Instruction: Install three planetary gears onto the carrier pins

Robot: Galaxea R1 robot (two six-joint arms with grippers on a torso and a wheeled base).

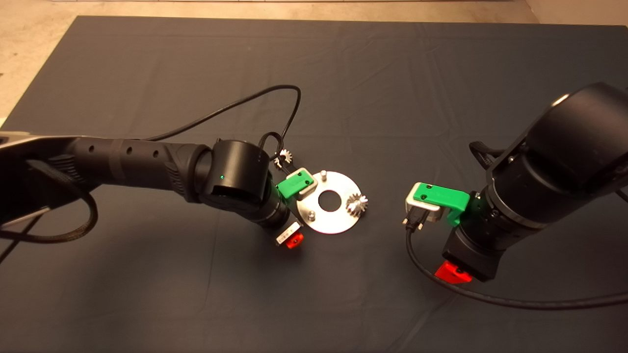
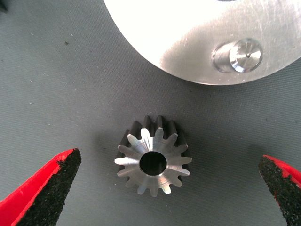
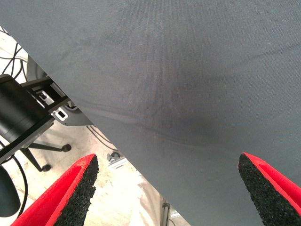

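Beside disc (image 2: pixel 197 37), loose gear (image 2: pixel 153 162) (tool (image 2: pixel 169 188) agape).

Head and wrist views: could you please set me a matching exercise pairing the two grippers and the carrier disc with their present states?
1. left gripper
2. right gripper
3. carrier disc

a. open over bare mat, near its edge
b. bears one planetary gear; two carrier pins bare
c. open, fingers either side of a loose gear lying on the mat

Pairs: 1-c; 2-a; 3-b
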